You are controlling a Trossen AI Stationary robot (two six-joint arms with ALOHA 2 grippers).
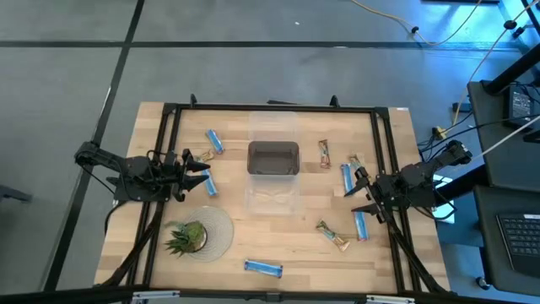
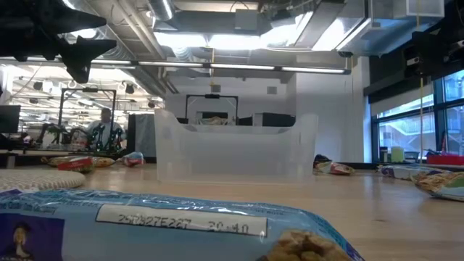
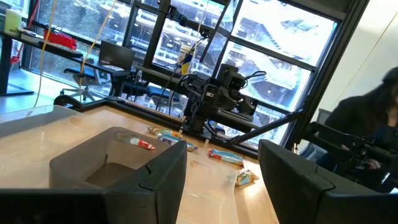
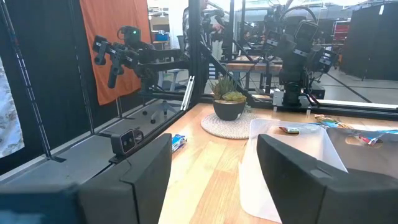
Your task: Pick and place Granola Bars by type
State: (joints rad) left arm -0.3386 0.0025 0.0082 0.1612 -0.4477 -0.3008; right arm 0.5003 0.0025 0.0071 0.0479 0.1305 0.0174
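Left gripper (image 1: 205, 167) sits at 9 o'clock on the table (image 1: 278, 236), jaws parted, holding nothing, tips well above a blue bar (image 1: 209, 187) lying at its 5 o'clock. Right gripper (image 1: 361, 192) is at 3 o'clock on the table, jaws also parted and empty, tips between two blue bars: one (image 1: 346, 176) at its 11 o'clock, another (image 1: 361, 225) at its 6 o'clock. Both wrist views show the fingers (image 3: 163, 171) spread with only air between them; same for the right arm's fingers (image 4: 147, 167). Granola bars are scattered: a blue one (image 1: 214, 141) at the table's 10 o'clock near the dark bin (image 1: 273, 158), a brown one (image 1: 324, 153) just right of that bin, another brownish one (image 1: 355, 162) beside the upper right blue bar, a gold/brown one (image 1: 332, 235) at 5 o'clock, and a blue one (image 1: 263, 268) at 6 o'clock near the front edge, filling the foreground of the low view (image 2: 181, 225). Clear bin (image 1: 272, 201) sits at centre, just below the dark bin; can't tell if either holds a bar. Potted plant (image 1: 186, 237) on a round mat (image 1: 221, 226) at 7 o'clock.
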